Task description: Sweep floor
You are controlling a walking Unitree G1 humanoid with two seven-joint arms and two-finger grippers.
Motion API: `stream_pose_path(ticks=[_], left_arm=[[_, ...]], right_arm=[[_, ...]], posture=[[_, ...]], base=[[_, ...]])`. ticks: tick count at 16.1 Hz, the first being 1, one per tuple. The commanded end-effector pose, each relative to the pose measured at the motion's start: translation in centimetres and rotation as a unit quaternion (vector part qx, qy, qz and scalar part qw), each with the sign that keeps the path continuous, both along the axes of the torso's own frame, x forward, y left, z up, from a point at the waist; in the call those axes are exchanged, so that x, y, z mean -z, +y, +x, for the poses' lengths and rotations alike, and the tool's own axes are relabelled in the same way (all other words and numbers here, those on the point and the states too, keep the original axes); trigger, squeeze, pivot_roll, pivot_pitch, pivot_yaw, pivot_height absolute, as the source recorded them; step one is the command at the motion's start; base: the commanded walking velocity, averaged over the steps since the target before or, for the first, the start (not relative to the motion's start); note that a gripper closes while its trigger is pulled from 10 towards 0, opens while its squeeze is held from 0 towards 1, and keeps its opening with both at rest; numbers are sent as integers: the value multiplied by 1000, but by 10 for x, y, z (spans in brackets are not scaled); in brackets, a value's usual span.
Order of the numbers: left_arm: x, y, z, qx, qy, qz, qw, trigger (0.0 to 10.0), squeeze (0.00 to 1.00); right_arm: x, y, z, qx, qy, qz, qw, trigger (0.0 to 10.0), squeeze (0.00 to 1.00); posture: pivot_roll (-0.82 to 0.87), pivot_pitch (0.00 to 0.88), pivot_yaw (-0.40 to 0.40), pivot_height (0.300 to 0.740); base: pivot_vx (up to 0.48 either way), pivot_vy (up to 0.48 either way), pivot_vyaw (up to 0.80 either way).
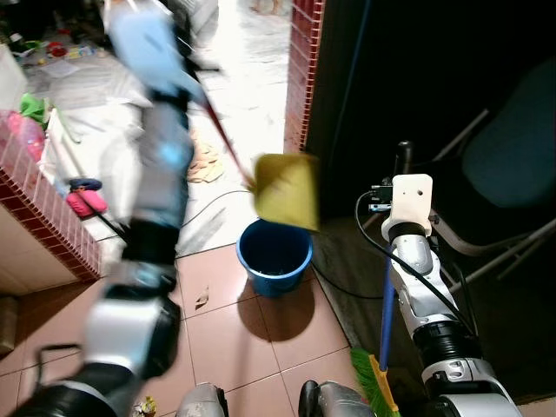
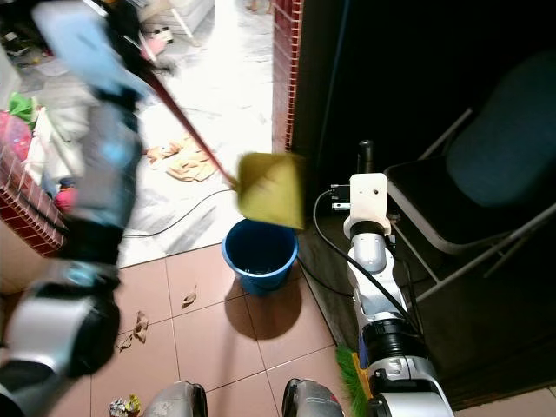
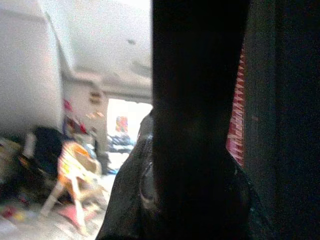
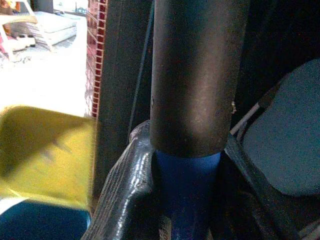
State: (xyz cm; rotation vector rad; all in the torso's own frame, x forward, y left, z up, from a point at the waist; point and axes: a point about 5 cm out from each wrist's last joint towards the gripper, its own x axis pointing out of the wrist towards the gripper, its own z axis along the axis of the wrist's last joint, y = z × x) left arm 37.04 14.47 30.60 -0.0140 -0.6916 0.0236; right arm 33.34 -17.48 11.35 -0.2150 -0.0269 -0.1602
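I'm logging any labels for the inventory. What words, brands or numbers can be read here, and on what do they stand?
None can be read.
The yellow dustpan, blue bucket and blue broom handle: no print visible on them.
The clutter on the far floor: too blurred and small to tell if it bears print.

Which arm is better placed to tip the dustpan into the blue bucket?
Left. The left gripper holds the red handle, and the yellow dustpan already hangs just above the blue bucket. The right gripper is closed on the upright blue broom, off to the bucket's side.
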Motion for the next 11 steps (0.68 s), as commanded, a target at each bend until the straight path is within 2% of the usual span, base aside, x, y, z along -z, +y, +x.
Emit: stream_pose_path(ticks=[1, 4, 7, 9, 11], left_arm=[[-34, 11, -13, -30, -76, 19, 996, 10000, 0], [-14, 29, -14, -72, -38, 51, 995, 10000, 0], [28, 44, -15, -103, 44, 77, 991, 10000, 0], [74, 52, -24, -123, 123, 81, 981, 10000, 0], [82, 54, -33, -131, 125, 74, 981, 10000, 0]], right_arm=[[-11, 4, 6, -8, -22, -10, 1000, 10000, 0], [-9, 5, 6, -11, -19, -12, 1000, 10000, 0], [-7, 4, 6, -16, -14, -13, 1000, 10000, 0], [-5, 6, 7, -24, -11, -8, 1000, 10000, 0], [-4, 8, 6, -31, -8, -4, 999, 10000, 0]], posture=[[-24, 45, -5, 740], [-22, 41, -5, 740], [-18, 34, -7, 740], [-13, 32, -11, 740], [-10, 38, -15, 740]], base=[[0, 0, 0], [0, 0, 0], [0, 0, 0], [0, 0, 0], [0, 0, 0]])
